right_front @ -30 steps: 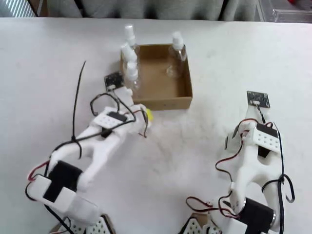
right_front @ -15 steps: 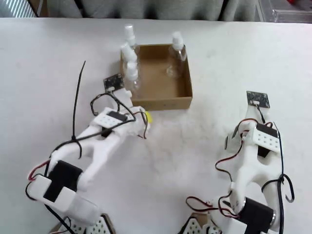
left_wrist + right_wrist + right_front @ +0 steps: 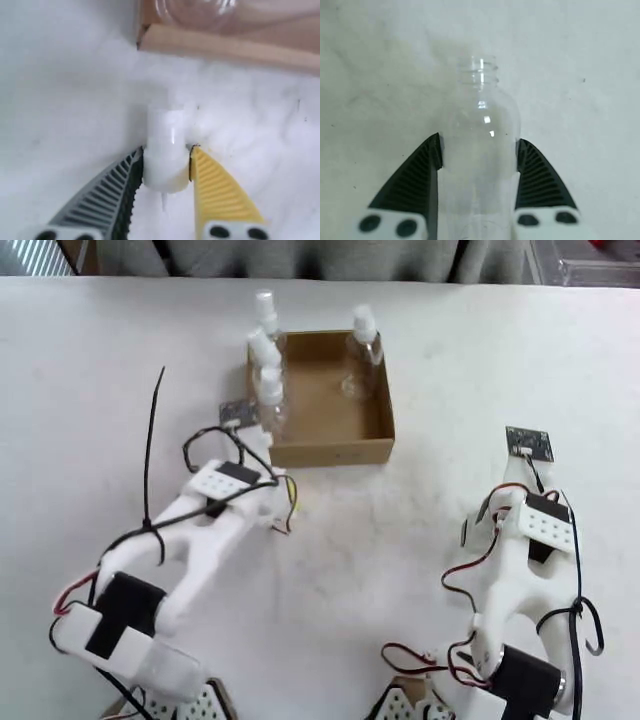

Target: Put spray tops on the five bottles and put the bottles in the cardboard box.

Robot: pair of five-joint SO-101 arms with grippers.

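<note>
Left tool [image 3: 166, 150] clamped (fingers [image 3: 220, 190] grey, yellow); right tool [image 3: 478, 141] clamped.

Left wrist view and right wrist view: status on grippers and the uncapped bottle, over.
Left gripper shut on spray top beside cardboard box. Right gripper shut on uncapped bottle. Four capped bottles in box; nothing blocking.

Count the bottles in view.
5. Three capped bottles line the cardboard box's left wall, a fourth stands at its far right corner, and an uncapped bottle sits in the right tool.
</note>
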